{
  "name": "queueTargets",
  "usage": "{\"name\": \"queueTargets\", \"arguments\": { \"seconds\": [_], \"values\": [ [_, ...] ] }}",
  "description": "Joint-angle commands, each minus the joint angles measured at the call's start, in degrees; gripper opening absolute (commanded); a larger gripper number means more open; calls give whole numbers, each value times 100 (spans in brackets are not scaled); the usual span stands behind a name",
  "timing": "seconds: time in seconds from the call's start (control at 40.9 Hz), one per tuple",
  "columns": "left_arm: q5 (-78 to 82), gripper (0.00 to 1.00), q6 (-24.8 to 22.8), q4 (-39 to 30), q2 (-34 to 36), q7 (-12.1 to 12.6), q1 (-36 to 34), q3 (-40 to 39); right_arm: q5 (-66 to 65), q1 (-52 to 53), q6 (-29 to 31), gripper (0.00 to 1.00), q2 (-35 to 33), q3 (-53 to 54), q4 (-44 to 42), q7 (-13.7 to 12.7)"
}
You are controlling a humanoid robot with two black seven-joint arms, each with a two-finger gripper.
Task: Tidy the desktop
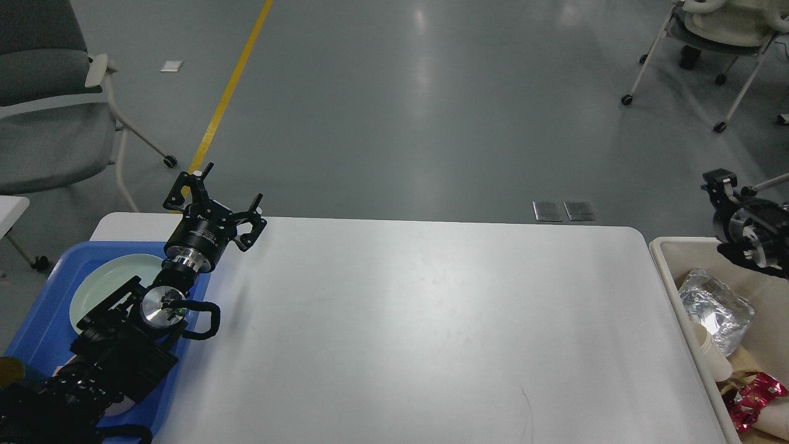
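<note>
— Across the middle, where was your desktop (419,333)?
— Between the blue tray (43,308) and beige bin (672,259). Your left gripper (229,189) hung spread wide, empty, over its far-left corner.
— And the right gripper (718,185)?
— Above the bin; fingers, you couldn't tell.

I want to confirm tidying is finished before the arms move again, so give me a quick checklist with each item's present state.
1. Large white rectangular desktop bare of loose items: ok.
2. Left gripper open and holding nothing: ok.
3. Right gripper empty: cannot tell, fingers unclear.
4. Crumpled silver foil and red wrapper inside beige plastic bin: ok.
5. Pale green round plate seated in blue plastic tray: ok.
</note>
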Motion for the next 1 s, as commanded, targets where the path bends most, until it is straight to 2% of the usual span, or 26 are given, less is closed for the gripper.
{"name": "queueTargets", "arguments": {
  "seconds": [0.0, 0.147, 0.269, 0.318, 0.342, 0.391, 0.489, 0.538, 0.587, 0.709, 0.978],
  "values": [
    [0, 97, 0, 1, -1, -6, 6, 0, -7, -85, 369, 100, -146, 3006, 811, 9],
    [0, 97, 0, 1, -1, 2, -3, 0, -15, -551, 572, 100, -155, 5118, 1683, 9],
    [0, 97, 0, 1, -1, -6, -2, 0, -50, -805, 624, 100, 100, 5718, 1710, 35],
    [0, 97, 0, 1, -1, -6, 6, 0, -173, -1042, 738, 100, 240, 5718, 1719, 157],
    [0, 97, 0, 1, -1, -6, -2, 0, -296, -1165, 817, 100, 293, 5718, 1728, 332],
    [0, 97, 0, 1, -1, 2, 6, 0, -673, -1411, 1001, 100, 372, 5701, 1754, 893],
    [0, 97, 0, 1, -1, -6, 6, 0, -1832, -1842, 1161, 100, 539, 5692, 1702, 2378],
    [0, 97, 0, 1, -1, 2, -3, 0, -2290, -2009, 1134, 100, 610, 5753, 1666, 2906],
    [0, 97, 0, 1, -1, 2, 6, 0, -2441, -2150, 1099, 100, 680, 5771, 1623, 3207],
    [0, 97, 0, 1, -1, 2, 6, 0, -2415, -2379, 1055, 100, 1014, 6007, 1570, 3243],
    [0, 97, 0, 1, -1, -6, 6, 0, -2415, -2485, 1055, 100, 1085, 6087, 1552, 3234]
  ]
}}
